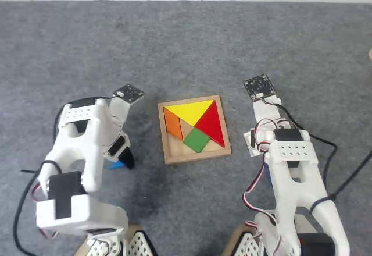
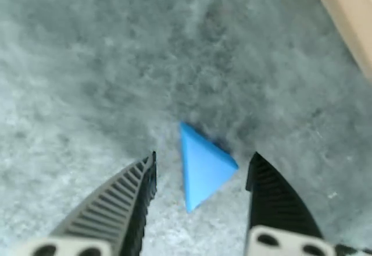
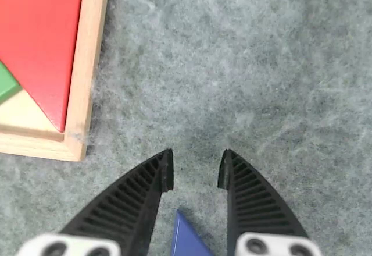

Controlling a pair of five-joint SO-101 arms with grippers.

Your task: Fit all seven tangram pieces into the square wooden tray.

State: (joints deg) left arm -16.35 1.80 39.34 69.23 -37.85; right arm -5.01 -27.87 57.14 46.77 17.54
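The square wooden tray (image 1: 170,154) lies at the table's middle and holds a yellow triangle (image 1: 190,112), a red triangle (image 1: 213,124), an orange piece (image 1: 172,126) and a green square (image 1: 197,140). Left of the tray, a light blue triangle (image 2: 203,166) rests on the carpet between the fingers of my open left gripper (image 2: 204,157); in the high view it is a blue spot (image 1: 118,164) by the black fingers. My right gripper (image 3: 196,154) is open just right of the tray's rim (image 3: 87,64). A dark blue piece (image 3: 189,235) lies between its fingers near their base.
Grey carpet covers the whole table. Part of the tray floor (image 3: 23,113) is bare beside the red triangle (image 3: 40,41). A corner of the tray (image 2: 349,11) shows past the left gripper. Cables trail from both arms near the front edge.
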